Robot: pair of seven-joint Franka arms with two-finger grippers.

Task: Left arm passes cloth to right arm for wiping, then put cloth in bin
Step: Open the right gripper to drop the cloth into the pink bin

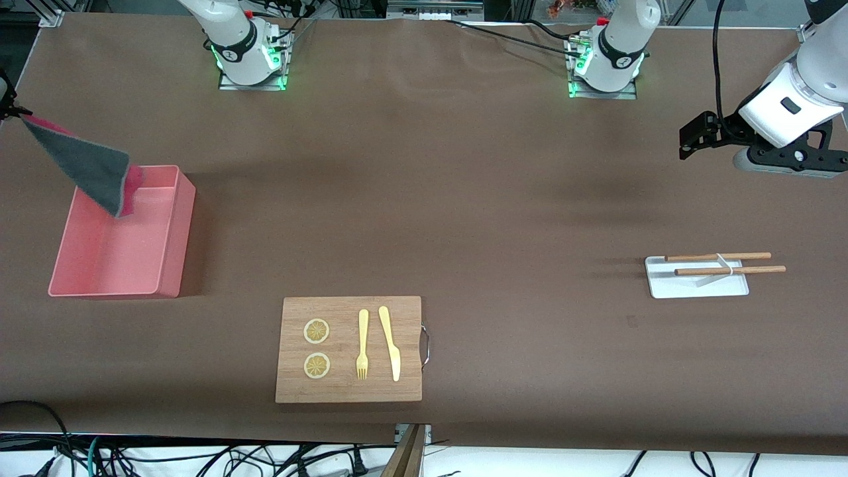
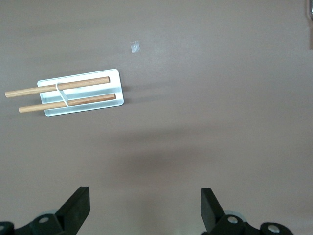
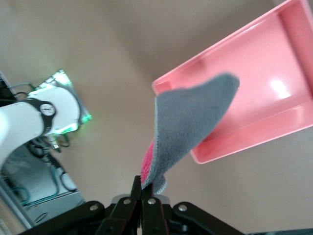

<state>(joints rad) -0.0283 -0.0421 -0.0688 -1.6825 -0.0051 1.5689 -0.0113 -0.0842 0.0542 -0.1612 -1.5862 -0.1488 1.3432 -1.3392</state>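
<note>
Right gripper (image 3: 142, 193) cut off at front view's edge.

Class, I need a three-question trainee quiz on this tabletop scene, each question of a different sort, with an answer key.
1. True or false: the right hand is shut on the cloth.
2. What does the cloth hang over? A) the cutting board B) the bin C) the white tray
3. Fill in: the left hand is ____ and holds nothing, over bare table.

Key: 1 true; 2 B; 3 open.
</note>
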